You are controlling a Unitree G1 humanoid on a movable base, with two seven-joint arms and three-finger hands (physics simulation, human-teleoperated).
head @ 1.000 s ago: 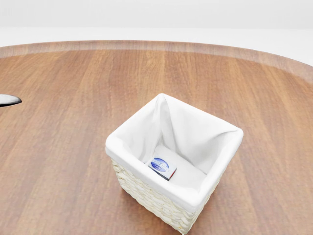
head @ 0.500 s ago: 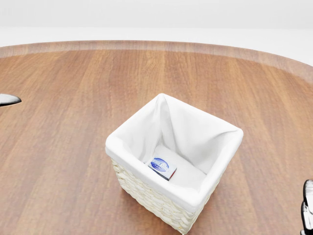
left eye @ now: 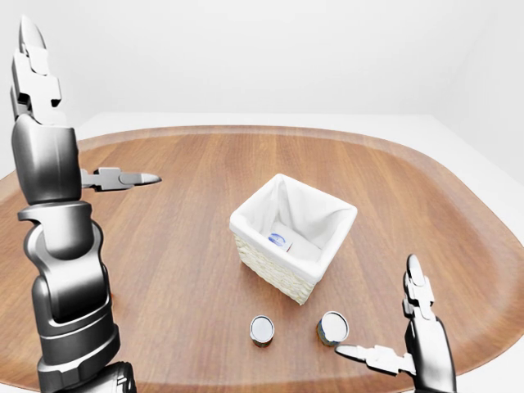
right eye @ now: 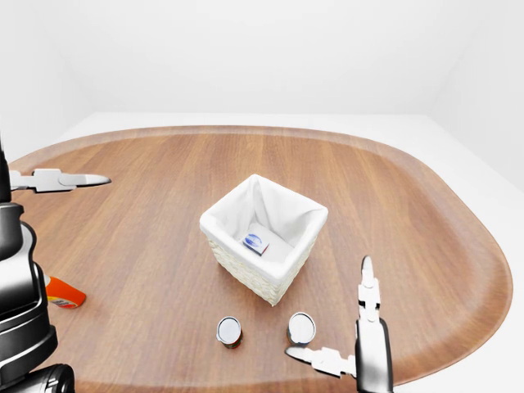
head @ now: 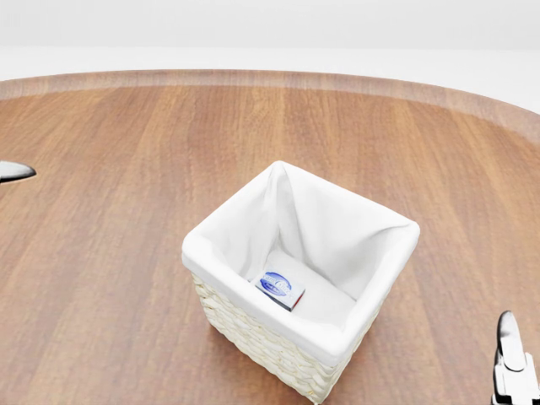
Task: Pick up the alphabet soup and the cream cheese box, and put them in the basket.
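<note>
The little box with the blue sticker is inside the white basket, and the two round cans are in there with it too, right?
Not quite. The box is in the basket, but the two cans stand on the table beside it, toward the bottom of the left-eye view.

The robot's left arm (left eye: pixel 61 270) is built of stacked, glossy dark-grey metallic segments with rounded, barrel-like joints, while the left hand (left eye: pixel 115 178) and right hand (right eye: pixel 360 344) carry slim, pale silver-grey jointed fingers that taper to rounded points.
</note>
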